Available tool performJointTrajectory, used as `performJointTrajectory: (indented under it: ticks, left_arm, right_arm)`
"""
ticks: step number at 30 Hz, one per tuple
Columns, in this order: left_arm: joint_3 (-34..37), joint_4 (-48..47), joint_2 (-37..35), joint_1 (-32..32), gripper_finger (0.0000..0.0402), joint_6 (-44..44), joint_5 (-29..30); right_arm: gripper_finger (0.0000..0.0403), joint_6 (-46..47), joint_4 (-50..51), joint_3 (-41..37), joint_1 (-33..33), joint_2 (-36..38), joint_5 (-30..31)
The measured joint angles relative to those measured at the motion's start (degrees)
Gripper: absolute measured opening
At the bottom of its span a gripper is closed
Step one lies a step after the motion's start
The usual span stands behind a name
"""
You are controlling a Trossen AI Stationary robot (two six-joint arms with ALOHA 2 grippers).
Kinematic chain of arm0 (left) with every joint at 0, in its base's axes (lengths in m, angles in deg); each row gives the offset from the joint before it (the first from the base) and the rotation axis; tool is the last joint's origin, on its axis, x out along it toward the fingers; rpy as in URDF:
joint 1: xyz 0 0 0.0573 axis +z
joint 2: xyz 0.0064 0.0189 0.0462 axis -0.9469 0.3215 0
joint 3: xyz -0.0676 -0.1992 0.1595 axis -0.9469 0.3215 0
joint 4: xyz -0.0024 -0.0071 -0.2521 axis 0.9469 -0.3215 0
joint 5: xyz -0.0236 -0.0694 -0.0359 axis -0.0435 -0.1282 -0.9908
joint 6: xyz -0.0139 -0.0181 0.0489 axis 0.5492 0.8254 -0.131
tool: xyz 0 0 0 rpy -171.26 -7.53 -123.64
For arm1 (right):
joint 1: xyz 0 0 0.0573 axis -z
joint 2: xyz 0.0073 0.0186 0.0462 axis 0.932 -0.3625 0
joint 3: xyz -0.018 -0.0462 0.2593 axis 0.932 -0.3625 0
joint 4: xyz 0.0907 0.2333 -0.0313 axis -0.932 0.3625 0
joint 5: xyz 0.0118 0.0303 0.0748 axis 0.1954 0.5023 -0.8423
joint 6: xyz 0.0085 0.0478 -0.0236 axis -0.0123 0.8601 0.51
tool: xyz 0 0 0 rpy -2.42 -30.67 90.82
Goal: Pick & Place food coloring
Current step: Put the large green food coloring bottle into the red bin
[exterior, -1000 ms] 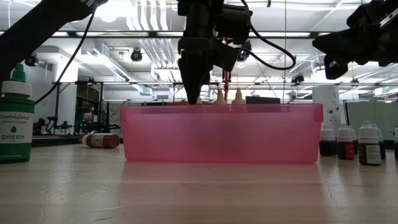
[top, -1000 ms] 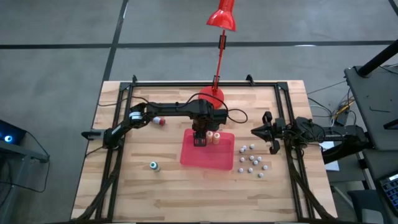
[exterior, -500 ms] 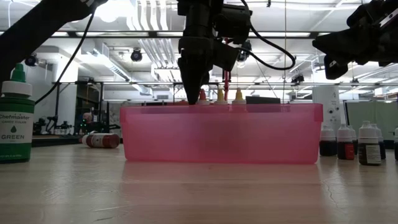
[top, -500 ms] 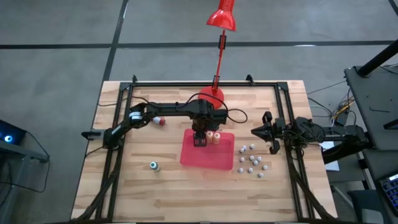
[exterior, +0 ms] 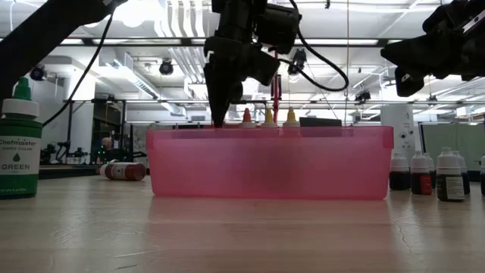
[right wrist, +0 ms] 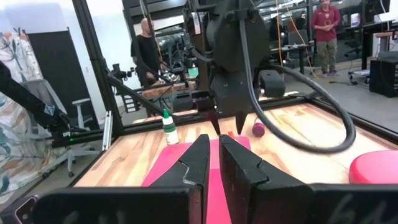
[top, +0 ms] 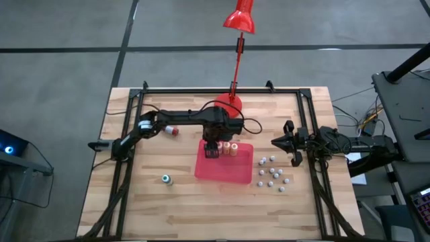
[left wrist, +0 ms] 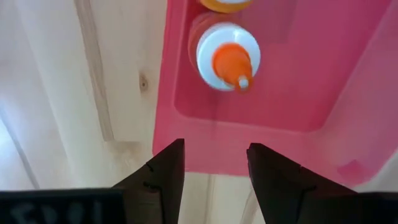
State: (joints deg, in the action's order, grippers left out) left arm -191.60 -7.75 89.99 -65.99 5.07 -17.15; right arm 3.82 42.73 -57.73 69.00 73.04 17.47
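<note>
The red tray [top: 225, 171] lies mid-table. Three tiny pale bottles of food coloring stand at its far end: a red-tipped one [exterior: 247, 115] and two yellow-orange ones [exterior: 268, 115] [exterior: 291, 115]. The left wrist view looks down on an orange-capped bottle [left wrist: 227, 56]. My left gripper [top: 211, 149] [exterior: 220, 114] [left wrist: 214, 168] points down, open, over the tray's far-left corner, left of the bottles, with nothing between its fingers. A green-capped bottle [top: 166, 179] [exterior: 19, 144] stands on the table at near left. A red-capped one [top: 173, 131] [exterior: 125, 171] lies on its side at far left. My right gripper [top: 290, 142] [right wrist: 211, 162] waits at the right, shut.
Several small dark bottles with pale caps [top: 272, 175] [exterior: 424, 173] stand right of the tray. A red lamp's base [top: 228, 104] sits behind the tray on the far side. A black frame [top: 127, 161] runs along the table's edges. People stand in the room behind.
My left gripper has drawn off the red-tipped bottle and moved a little toward the table's left edge. That bottle, hidden behind the fingers a second ago, now stands free in the tray beside the other two.
</note>
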Motion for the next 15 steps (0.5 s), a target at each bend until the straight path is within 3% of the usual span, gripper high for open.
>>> performJointTrajectory:
  ticks: [15]
  left_arm:
    - [5.00, 3.23, -12.35, 0.07, 0.0147, 4.41, 0.37]
  right_arm:
    - [0.0029, 2.48, -0.51, 0.00, 0.00, 0.02, -0.13]
